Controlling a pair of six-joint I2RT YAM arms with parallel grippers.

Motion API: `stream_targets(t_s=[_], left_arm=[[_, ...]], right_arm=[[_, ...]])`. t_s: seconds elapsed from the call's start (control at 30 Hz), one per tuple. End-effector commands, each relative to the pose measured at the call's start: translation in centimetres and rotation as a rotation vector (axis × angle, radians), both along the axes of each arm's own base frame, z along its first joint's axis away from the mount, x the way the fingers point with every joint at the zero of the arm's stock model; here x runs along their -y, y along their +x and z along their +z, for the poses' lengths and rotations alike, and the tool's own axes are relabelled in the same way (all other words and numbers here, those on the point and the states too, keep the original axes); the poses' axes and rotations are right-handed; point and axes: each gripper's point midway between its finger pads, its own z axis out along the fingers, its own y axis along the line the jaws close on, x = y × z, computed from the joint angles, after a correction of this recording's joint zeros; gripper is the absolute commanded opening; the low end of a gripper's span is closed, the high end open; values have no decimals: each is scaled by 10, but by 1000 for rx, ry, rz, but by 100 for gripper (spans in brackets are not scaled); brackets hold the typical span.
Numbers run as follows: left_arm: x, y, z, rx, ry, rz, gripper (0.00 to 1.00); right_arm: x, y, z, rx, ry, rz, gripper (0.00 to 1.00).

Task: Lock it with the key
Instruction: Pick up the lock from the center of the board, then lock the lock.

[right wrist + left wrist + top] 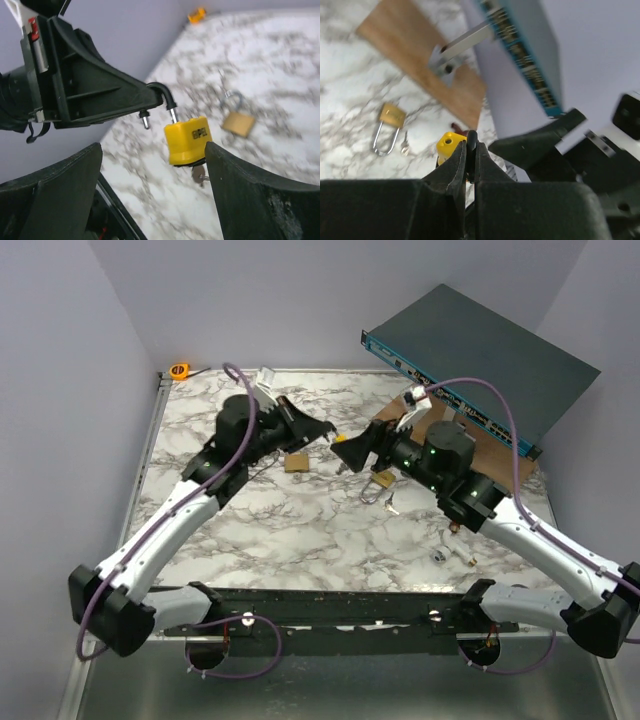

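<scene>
A yellow padlock (pixel 189 140) hangs in the air above the marble table by its black shackle (pixel 162 92), whose short leg is out of the body. My left gripper (pixel 470 142) is shut on that shackle, with the yellow body (pixel 447 145) just beyond the fingertips. No key sticks out of the lock's underside. My right gripper (pixel 152 147) is open; its fingers stand wide on either side of the lock, the right one close beside the body. From above, the padlock (pixel 341 438) sits between both gripper tips.
Two brass padlocks (pixel 296 462) (pixel 382 480) lie on the table, with loose keys (pixel 392 505) near the second. A wooden board (pixel 420 55) and a blue-fronted rack unit (pixel 480 350) stand at the back right. An orange tape measure (pixel 179 370) sits at the back left corner.
</scene>
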Motion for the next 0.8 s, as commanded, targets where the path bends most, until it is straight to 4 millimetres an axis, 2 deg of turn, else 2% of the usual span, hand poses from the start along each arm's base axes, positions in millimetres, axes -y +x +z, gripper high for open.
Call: stream_targets(t_s=[0.0,0.07,0.13,0.2,0.3,0.47,0.57,0.77], left_arm=[[-22,-33,105,297,-5,-47,0],[-30,-47,140,371,-23,-51,0],[-37,-59,166,414,-39,-50,0],[-44,-67,188,442,-55,-36,0],[-54,-75,207,451,-73,0,0],[-65,-78,220,436,-75,58,0],[-67,-80,227,447,-86,68,0],[-61,-85,235,456,-99,39,0]], right_arm=[[-1,-13,121,336,208,75,86],[1,-23,153,444,253,109,87],[-4,-34,174,525,276,176,87],[-10,-43,187,567,297,236,87],[-18,-52,198,607,312,292,86],[-46,-69,200,645,276,353,79],[-60,-73,192,650,237,336,76],[-64,-55,177,648,193,245,73]])
